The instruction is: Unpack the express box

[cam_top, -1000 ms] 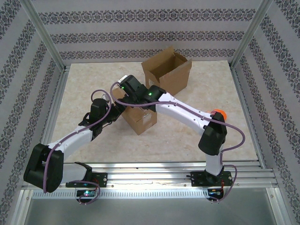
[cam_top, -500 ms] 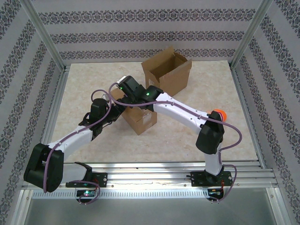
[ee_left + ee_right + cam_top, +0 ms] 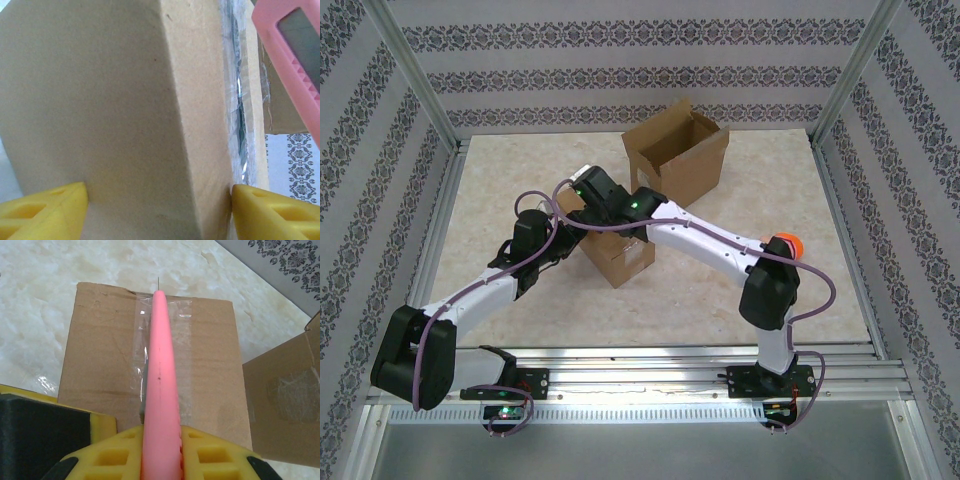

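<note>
Right arm (image 3: pixel 710 240) edged left; pink cutter (image 3: pixel 160 370) hides box (image 3: pixel 100 350) seam.

The right arm (image 3: pixel 712 240) has edged left; its elbow has swung inward, and its wrist sits slightly farther across the taped box (image 3: pixel 625 258).

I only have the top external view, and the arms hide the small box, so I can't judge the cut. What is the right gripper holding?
Observer: The right gripper is shut on a pink utility knife, which lies along the clear tape on the box top.
Operator: Is the left gripper steadying anything?
Observer: Yes. The left gripper braces the sealed box, with its yellow fingers parted.
</note>
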Action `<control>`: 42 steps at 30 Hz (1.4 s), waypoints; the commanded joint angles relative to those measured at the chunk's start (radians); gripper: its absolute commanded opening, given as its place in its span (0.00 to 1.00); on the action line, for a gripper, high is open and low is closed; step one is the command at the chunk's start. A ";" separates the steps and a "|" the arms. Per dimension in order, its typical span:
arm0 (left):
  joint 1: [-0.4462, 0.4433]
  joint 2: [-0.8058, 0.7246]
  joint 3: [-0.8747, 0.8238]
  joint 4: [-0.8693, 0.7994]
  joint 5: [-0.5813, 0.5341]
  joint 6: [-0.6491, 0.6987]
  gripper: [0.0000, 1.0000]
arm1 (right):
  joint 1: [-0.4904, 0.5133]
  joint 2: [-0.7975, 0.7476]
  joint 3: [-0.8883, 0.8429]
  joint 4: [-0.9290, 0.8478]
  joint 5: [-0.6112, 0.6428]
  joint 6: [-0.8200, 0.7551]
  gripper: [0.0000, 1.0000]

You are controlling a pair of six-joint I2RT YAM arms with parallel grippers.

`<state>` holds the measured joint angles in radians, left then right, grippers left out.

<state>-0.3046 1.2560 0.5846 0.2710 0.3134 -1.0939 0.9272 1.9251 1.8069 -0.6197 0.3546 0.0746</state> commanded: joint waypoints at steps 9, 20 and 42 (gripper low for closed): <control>0.011 0.019 0.000 -0.055 -0.018 0.001 0.74 | -0.004 -0.086 -0.128 -0.066 0.025 0.087 0.00; 0.012 0.022 -0.005 -0.053 -0.024 -0.005 0.74 | 0.001 -0.111 -0.158 -0.072 0.024 0.140 0.00; 0.011 0.075 -0.023 0.004 -0.037 -0.043 0.73 | 0.010 -0.122 -0.202 -0.129 -0.028 0.265 0.00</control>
<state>-0.3054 1.2934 0.5846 0.3218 0.3328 -1.1099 0.9276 1.8240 1.6432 -0.5938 0.3511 0.3092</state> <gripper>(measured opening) 0.728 0.177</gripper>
